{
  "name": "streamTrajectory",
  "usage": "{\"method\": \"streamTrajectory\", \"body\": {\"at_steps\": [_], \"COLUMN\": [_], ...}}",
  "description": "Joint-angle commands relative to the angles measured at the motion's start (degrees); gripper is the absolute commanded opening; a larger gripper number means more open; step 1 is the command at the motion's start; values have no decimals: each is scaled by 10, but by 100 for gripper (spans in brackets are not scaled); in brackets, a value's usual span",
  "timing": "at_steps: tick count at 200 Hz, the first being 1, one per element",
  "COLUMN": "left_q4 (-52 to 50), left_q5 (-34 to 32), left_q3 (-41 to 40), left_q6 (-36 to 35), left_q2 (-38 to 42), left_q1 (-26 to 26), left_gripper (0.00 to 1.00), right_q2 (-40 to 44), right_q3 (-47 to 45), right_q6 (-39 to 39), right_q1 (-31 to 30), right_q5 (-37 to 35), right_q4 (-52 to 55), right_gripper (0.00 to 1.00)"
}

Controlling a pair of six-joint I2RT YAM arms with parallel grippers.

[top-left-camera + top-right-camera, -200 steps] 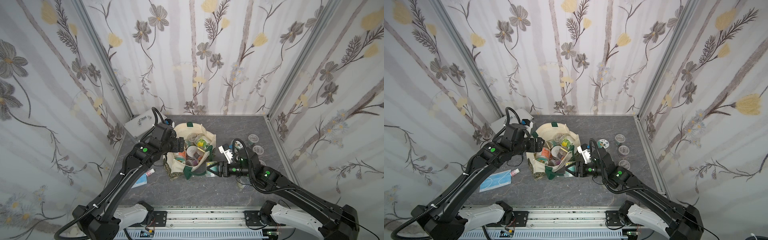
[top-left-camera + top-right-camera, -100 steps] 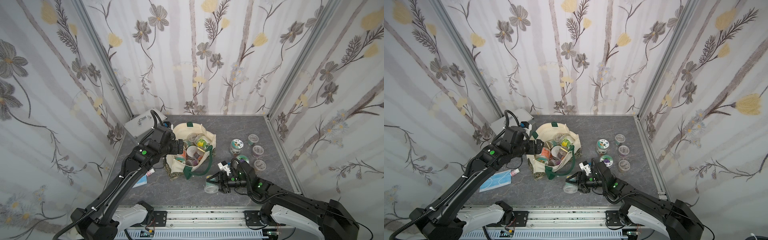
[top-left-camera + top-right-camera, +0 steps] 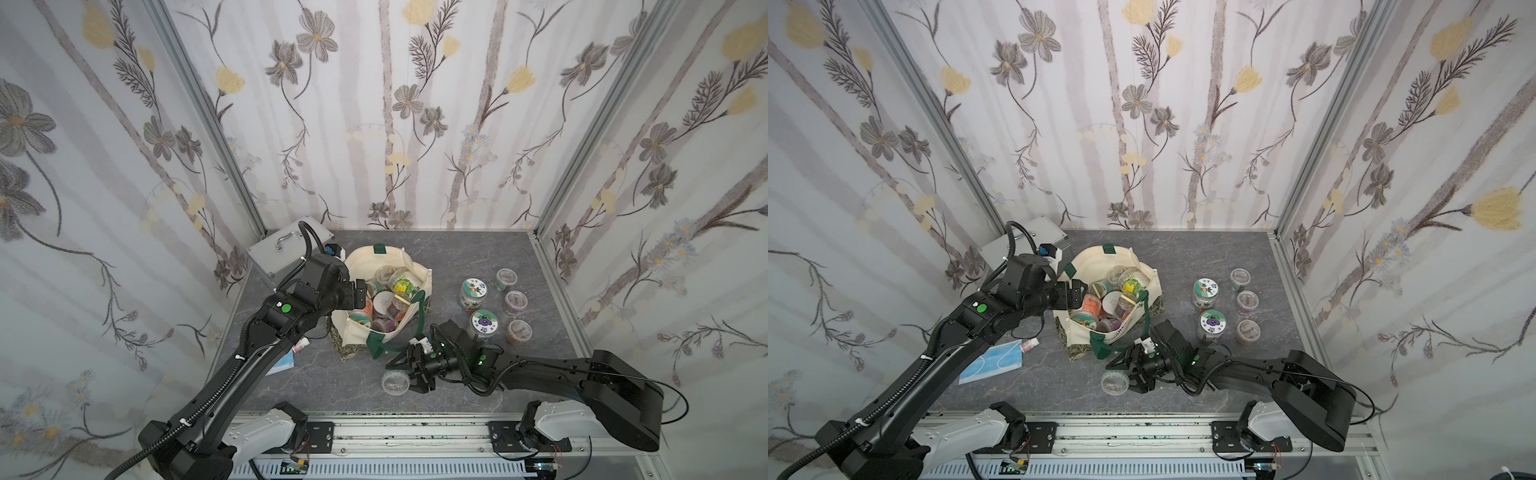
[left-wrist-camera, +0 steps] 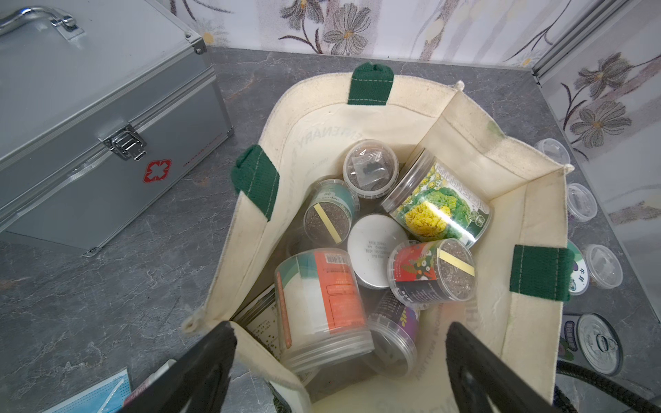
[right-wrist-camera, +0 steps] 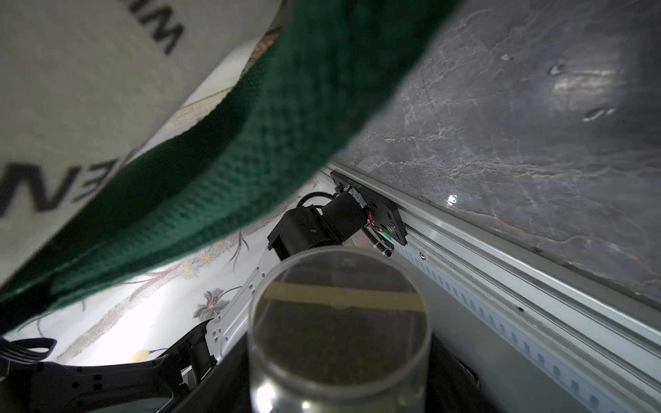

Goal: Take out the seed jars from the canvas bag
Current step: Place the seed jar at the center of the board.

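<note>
At lower left of a top view, the left arm [image 3: 249, 353] is wearing matte black shells above a white moulded base [image 3: 257, 432]; the right arm [image 3: 540, 370], at lower right, is matching it. A round green sticker [image 3: 285, 308] is marking the left arm, and more green stickers are marking the right one. A corrugated black cable [image 3: 309, 245] is looping at the left wrist, with white zip ties [image 3: 238, 357] cinching it lower down.

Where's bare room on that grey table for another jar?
Bare: back strip between canvas bag and rear wall; front between face mask and the clear jar in the right gripper. Crowded: five jars right of the bag.
</note>
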State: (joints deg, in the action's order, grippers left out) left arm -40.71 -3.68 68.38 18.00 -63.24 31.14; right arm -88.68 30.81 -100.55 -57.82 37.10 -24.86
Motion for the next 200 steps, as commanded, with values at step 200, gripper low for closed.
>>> {"method": "streamTrajectory", "body": {"at_steps": [200], "left_q4": [-4], "left_q5": [0], "left_q3": [-9], "left_q6": [13], "left_q2": [21], "left_q1": [0], "left_gripper": [95], "right_q2": [-118], "right_q3": [-17], "right_q6": [-101], "right_q1": [24], "right_q5": [18], "right_q4": [-18], "right_gripper": [65]}}
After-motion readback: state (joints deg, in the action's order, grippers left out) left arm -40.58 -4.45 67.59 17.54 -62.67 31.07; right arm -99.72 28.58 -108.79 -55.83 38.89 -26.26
